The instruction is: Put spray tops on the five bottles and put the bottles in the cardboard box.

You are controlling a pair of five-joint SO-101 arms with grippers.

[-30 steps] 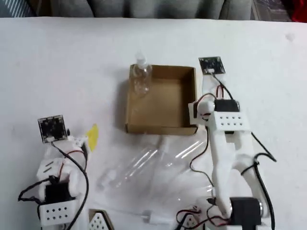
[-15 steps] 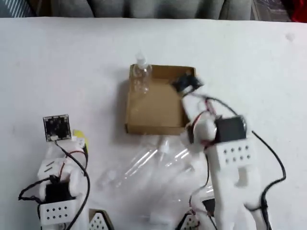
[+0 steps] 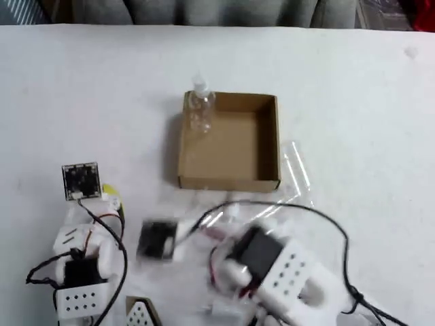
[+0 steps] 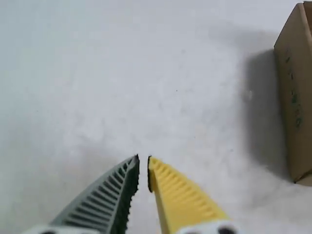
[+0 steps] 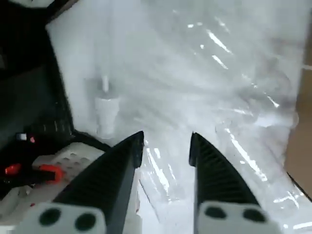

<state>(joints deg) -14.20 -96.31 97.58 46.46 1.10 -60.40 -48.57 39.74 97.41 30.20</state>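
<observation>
Bottle (image 3: 201, 113), clear, white spray top (image 3: 199, 85) fitted, seemingly upright inside cardboard box (image 3: 228, 182).

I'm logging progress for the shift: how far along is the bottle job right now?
Done: one bottle with its fitted top stands in the cardboard box. In hand: nothing; the open right gripper hovers over the clear bottles lying in front of the box, and the left gripper is shut on nothing. To do: the lying bottles, with a loose spray top nearby.
</observation>
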